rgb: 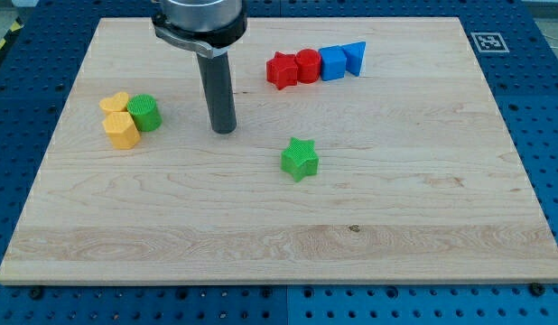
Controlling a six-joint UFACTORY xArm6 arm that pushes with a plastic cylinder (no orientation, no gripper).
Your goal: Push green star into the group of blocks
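The green star (pixel 300 159) lies alone near the middle of the wooden board (pixel 423 226). My tip (pixel 224 129) rests on the board to the star's left and slightly above it, apart from it. A row of blocks sits at the view's top: a red star (pixel 281 70), a red cylinder-like block (pixel 307 66), a blue cube (pixel 333 63) and a blue triangle (pixel 355 57), touching each other. At the view's left a yellow heart (pixel 115 103), a yellow hexagon-like block (pixel 122 130) and a green cylinder (pixel 144 113) form another cluster.
The board lies on a blue perforated table (pixel 550 135). A black and white marker (pixel 487 41) sits off the board's top right corner. The arm's dark body (pixel 198 20) hangs over the board's top edge.
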